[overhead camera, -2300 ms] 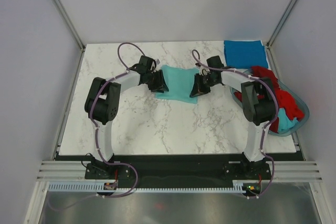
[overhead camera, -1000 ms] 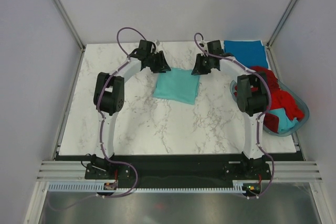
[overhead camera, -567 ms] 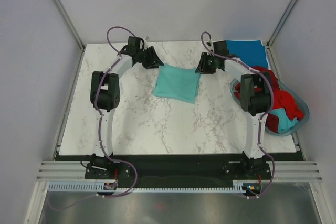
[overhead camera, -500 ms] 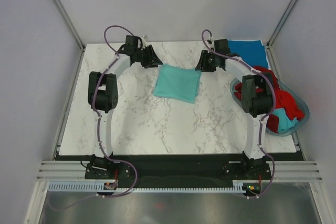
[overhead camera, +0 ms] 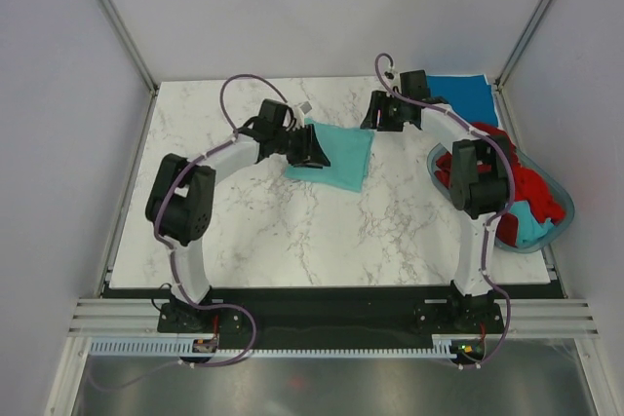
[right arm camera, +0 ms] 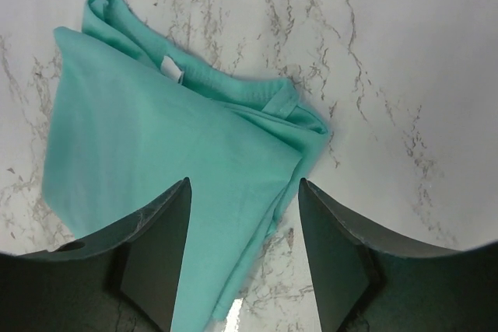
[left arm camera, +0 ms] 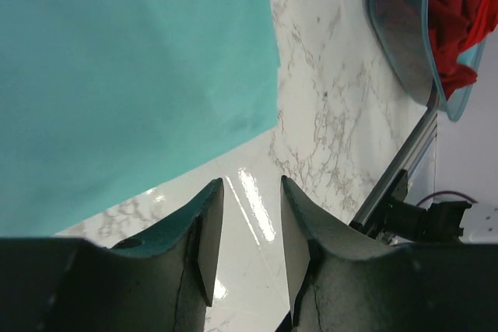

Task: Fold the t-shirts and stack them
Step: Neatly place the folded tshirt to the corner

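Note:
A light teal-green t-shirt (overhead camera: 339,155) lies folded into a square on the marble table (overhead camera: 292,231). My left gripper (overhead camera: 312,147) is above its middle. In the left wrist view the gripper (left arm camera: 250,184) is open, with bare marble between the fingers and the teal cloth (left arm camera: 132,75) just ahead. My right gripper (overhead camera: 375,120) hovers over the shirt's far right corner. The right wrist view shows this gripper (right arm camera: 244,184) wide open above the teal shirt (right arm camera: 171,153), holding nothing. A deeper blue t-shirt (overhead camera: 456,96) lies folded at the back right corner.
A translucent blue-grey basket (overhead camera: 558,204) sits at the right edge, holding red t-shirts (overhead camera: 522,182) and a bit of teal cloth (overhead camera: 531,228). Its rim (left arm camera: 397,44) and red cloth (left arm camera: 459,13) show in the left wrist view. Walls and frame posts enclose the table.
My left gripper has risen from the teal shirt's left edge to above its middle. The right gripper moved back to the far right corner and opened wider.

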Action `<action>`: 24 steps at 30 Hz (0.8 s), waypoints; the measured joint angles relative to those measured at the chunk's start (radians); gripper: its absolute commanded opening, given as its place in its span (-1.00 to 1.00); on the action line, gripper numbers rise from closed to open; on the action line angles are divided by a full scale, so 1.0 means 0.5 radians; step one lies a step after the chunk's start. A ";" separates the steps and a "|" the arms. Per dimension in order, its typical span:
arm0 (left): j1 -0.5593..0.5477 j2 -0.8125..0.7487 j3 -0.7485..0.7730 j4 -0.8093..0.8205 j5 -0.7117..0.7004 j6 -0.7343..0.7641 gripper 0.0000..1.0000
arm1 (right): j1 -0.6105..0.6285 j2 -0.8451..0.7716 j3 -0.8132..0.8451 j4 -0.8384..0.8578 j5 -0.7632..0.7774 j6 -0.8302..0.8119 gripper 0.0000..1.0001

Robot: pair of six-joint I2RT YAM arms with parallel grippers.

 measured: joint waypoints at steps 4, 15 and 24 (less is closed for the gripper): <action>-0.166 0.124 -0.005 0.092 0.005 -0.017 -0.16 | -0.025 0.121 0.060 -0.018 -0.055 -0.058 0.37; -0.173 0.378 -0.005 0.172 -0.019 -0.034 -0.17 | -0.040 0.291 0.161 -0.081 -0.157 -0.199 0.41; -0.173 0.364 -0.015 0.186 -0.018 -0.034 -0.16 | -0.042 0.426 0.354 -0.130 -0.243 -0.330 0.43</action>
